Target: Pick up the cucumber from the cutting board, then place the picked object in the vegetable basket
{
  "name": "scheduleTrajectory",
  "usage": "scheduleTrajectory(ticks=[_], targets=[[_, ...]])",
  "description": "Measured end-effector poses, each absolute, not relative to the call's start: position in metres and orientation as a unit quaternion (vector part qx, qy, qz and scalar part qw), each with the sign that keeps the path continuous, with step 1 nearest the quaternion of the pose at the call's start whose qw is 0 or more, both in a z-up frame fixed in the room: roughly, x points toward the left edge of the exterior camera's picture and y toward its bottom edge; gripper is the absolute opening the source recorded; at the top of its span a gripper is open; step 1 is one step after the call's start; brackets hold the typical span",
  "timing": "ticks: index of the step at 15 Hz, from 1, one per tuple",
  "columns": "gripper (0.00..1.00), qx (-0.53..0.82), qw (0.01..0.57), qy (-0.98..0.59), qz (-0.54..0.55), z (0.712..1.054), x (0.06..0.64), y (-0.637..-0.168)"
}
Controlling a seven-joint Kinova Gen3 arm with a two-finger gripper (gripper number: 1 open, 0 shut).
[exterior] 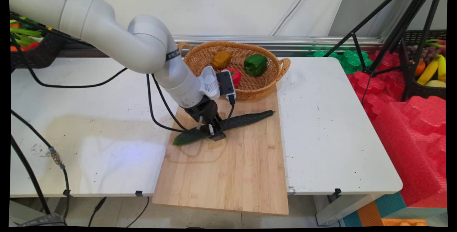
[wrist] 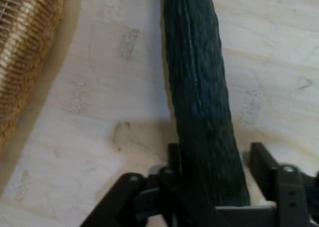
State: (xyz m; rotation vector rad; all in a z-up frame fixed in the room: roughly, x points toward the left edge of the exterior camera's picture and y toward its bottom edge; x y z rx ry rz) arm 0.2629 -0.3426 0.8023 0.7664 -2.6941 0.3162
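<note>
Main view: hand (exterior: 213,134) is down on a wooden board (exterior: 228,167) that lies on the white surface (exterior: 332,125) and overhangs its near edge. A long dark cucumber (exterior: 246,119) lies diagonally across the board's far half, stem end toward the upper right, blunt green end toward the left; the hand straddles it left of its middle, fingers on either side. Just behind the board sits a wicker basket (exterior: 200,55) w/ a brownish-yellow pepper (exterior: 221,59), a green pepper (exterior: 255,64) and a red pepper (exterior: 235,76), the red one partly hidden by the wrist. Black cables hang from the arm. Hand view: cucumber (wrist: 199,102) runs up from the bottom edge btwn the two black fingers (wrist: 261,162); left finger sits against its side, right one shows a thin gap, so the hand is apart around it, not clamped. Board (wrist: 99,112) is under it, basket (wrist: 25,47) edge at upper left, near but apart from the cucumber.
</note>
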Motion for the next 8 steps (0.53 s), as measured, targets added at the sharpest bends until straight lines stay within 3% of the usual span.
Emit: scheduleTrajectory(ticks=[5,8], targets=[[0.00,0.264,0.169,-0.943,0.112,0.806,0.263,-0.343],[0.00,0.261,0.181,-0.940,0.121,0.826,0.267,-0.340]])
